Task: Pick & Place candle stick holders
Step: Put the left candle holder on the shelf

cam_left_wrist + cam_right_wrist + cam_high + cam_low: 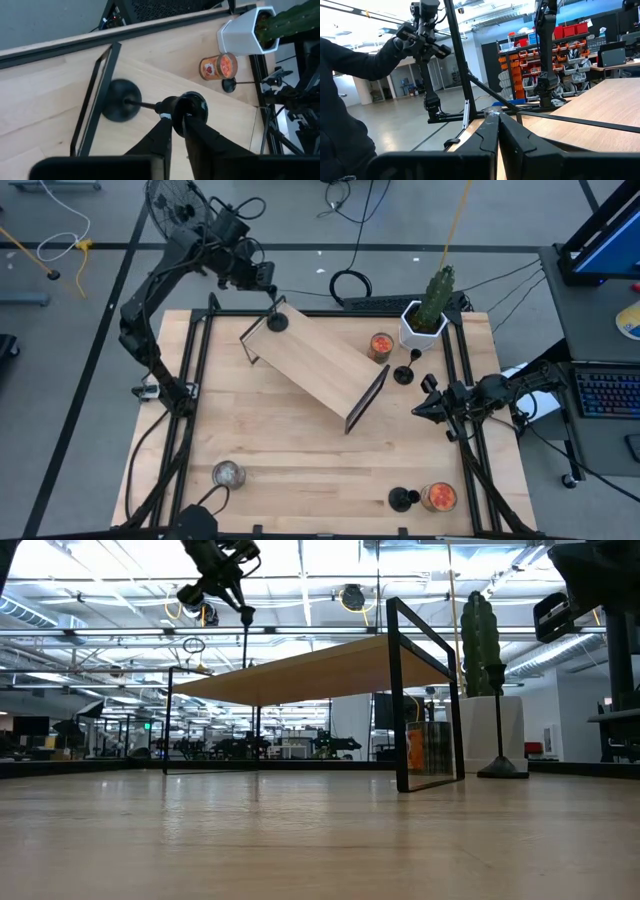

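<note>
A slanted wooden shelf on a black frame (315,362) stands mid-table. One black candle stick holder (121,100) stands upright with its round base on the shelf's far left end, and my left gripper (177,120) is shut on its top. A second holder (404,372) stands on the table beside the shelf's right end. A third (402,499) stands at the near right. My right gripper (420,408) waits shut at the table's right side, touching nothing. My left gripper pinches the holder by the wall of its small cup top (192,106), at the upper end of the stem, with one finger inside the cup and one outside. The fingers slant down from the far left. The holder stays upright, its base (277,323) resting on the shelf top.
A white pot with a cactus (428,315) stands at the far right, with an orange candle jar (380,345) beside it. Another orange jar (438,497) sits next to the near holder. A clear jar (228,474) is at the near left.
</note>
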